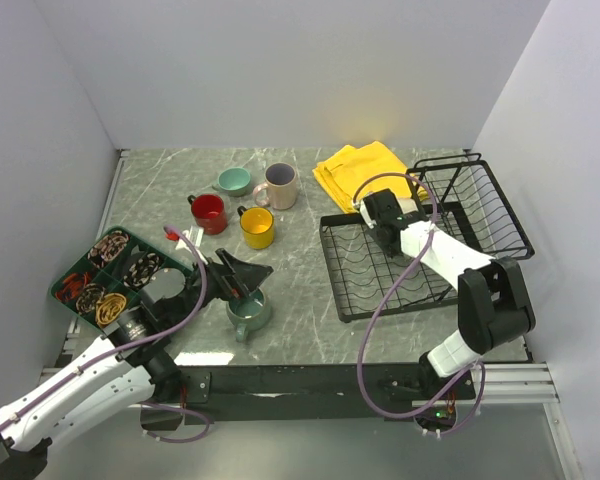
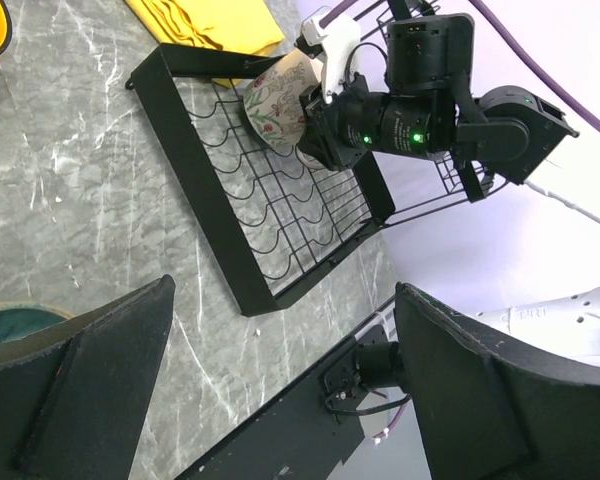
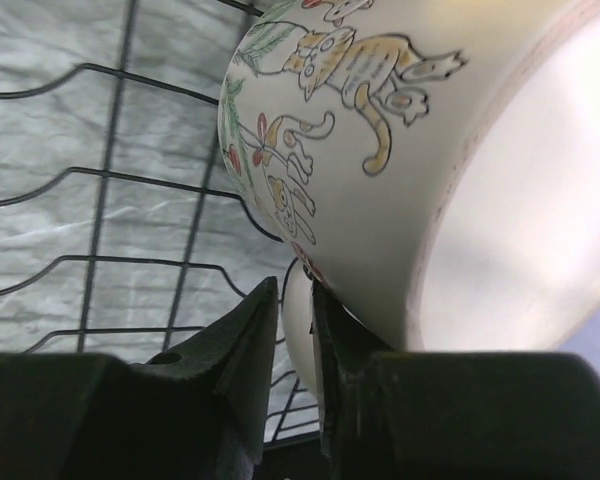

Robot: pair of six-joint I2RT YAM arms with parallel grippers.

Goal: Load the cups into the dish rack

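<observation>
My right gripper (image 1: 377, 214) (image 3: 298, 300) is slightly open at the cream mug (image 3: 380, 120) with a cat and flower print. The mug (image 2: 277, 105) lies on its side over the far part of the black wire dish rack (image 1: 380, 290) (image 2: 195, 190). My left gripper (image 1: 242, 282) (image 2: 285, 290) is open and empty, hanging well above the grey-teal mug (image 1: 248, 312) (image 2: 10, 320). On the table stand the red mug (image 1: 209, 212), yellow mug (image 1: 258, 227), beige-pink mug (image 1: 279, 185) and small teal cup (image 1: 234, 180).
A yellow cloth (image 1: 365, 172) lies behind the rack's flat tray. The rack's raised basket section (image 1: 475, 205) stands at the right. A dark green compartmented tray (image 1: 55, 290) with small items sits at the left edge. White walls close in on three sides.
</observation>
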